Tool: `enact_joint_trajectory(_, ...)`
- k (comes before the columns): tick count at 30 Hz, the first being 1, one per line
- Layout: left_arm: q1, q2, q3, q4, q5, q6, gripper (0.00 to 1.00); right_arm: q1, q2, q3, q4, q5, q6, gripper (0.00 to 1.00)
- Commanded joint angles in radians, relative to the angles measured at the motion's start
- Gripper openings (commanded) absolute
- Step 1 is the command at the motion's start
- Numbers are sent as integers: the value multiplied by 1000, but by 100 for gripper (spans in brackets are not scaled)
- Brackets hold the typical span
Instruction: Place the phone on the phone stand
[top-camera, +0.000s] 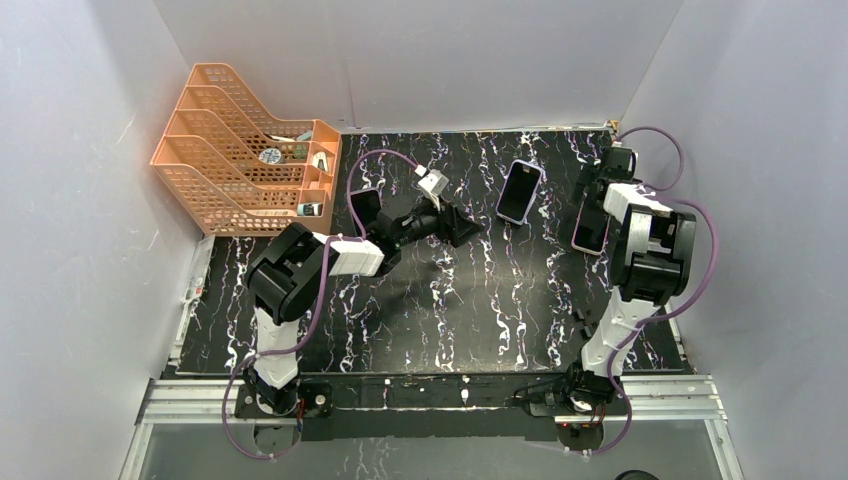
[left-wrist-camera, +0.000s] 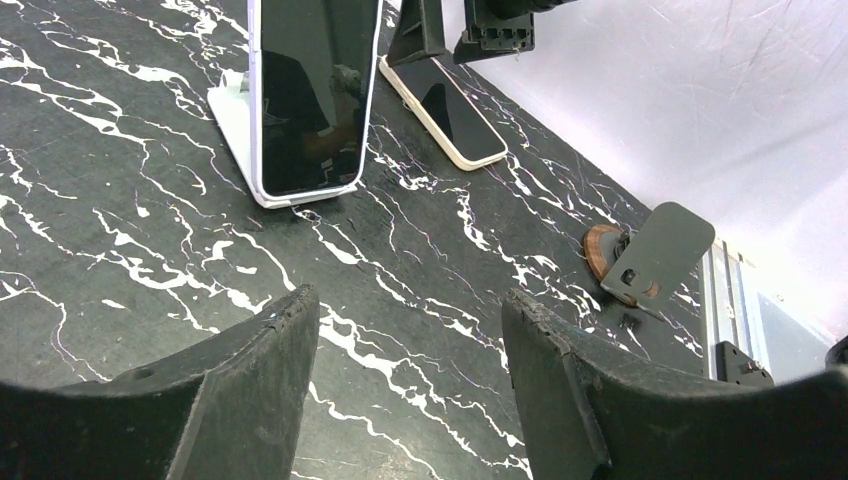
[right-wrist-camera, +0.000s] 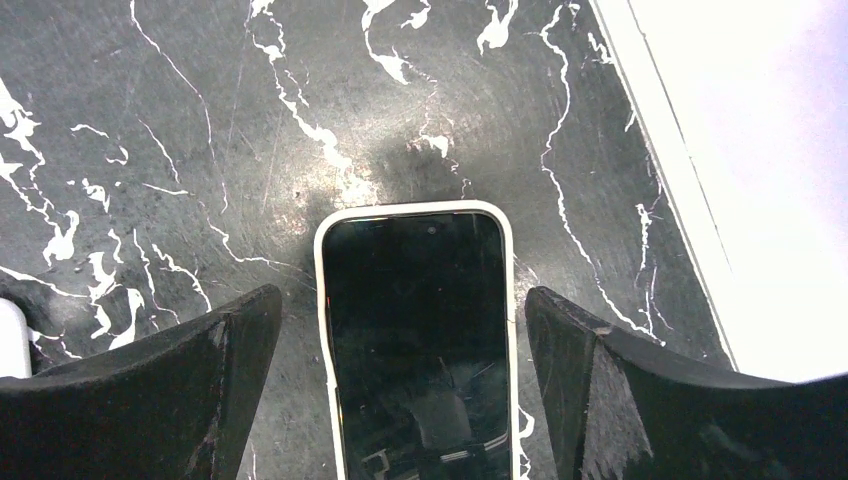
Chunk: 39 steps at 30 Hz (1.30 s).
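Note:
A phone in a cream case (right-wrist-camera: 415, 330) lies flat, screen up, on the black marble table (top-camera: 440, 300) at the right; it also shows in the top view (top-camera: 590, 233) and the left wrist view (left-wrist-camera: 447, 110). My right gripper (right-wrist-camera: 403, 298) is open right above it, one finger on each long side, not touching; it also shows in the top view (top-camera: 594, 205). A second phone in a pale lavender case (top-camera: 519, 192) leans on a white stand (left-wrist-camera: 235, 115). My left gripper (top-camera: 463, 228) is open and empty to its left, well above the table (left-wrist-camera: 408, 298).
An orange tiered file rack (top-camera: 240, 150) holding small items stands at the back left. A small stand with a round wooden base and a grey plate (left-wrist-camera: 650, 255) sits near the right edge of the table. Grey walls enclose the table on three sides.

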<state>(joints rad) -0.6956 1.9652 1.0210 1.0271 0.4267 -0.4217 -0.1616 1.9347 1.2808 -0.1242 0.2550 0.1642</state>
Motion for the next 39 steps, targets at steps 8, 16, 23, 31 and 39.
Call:
enact_joint_trajectory(8,17,-22,-19,55,27,-17,64,1,-4,34,-24,45,9,99)
enact_joint_trajectory(16,21,-10,-17,63,33,-29,64,1,57,53,-34,32,0,99)
enact_joint_trajectory(23,26,-2,-17,70,36,-34,64,0,85,59,-31,24,-3,99)
enact_joint_trajectory(31,30,8,-16,77,41,-43,64,-4,103,43,-23,-22,8,98)
enact_joint_trajectory(39,32,7,-19,81,44,-48,64,-15,100,-13,15,-78,22,91)
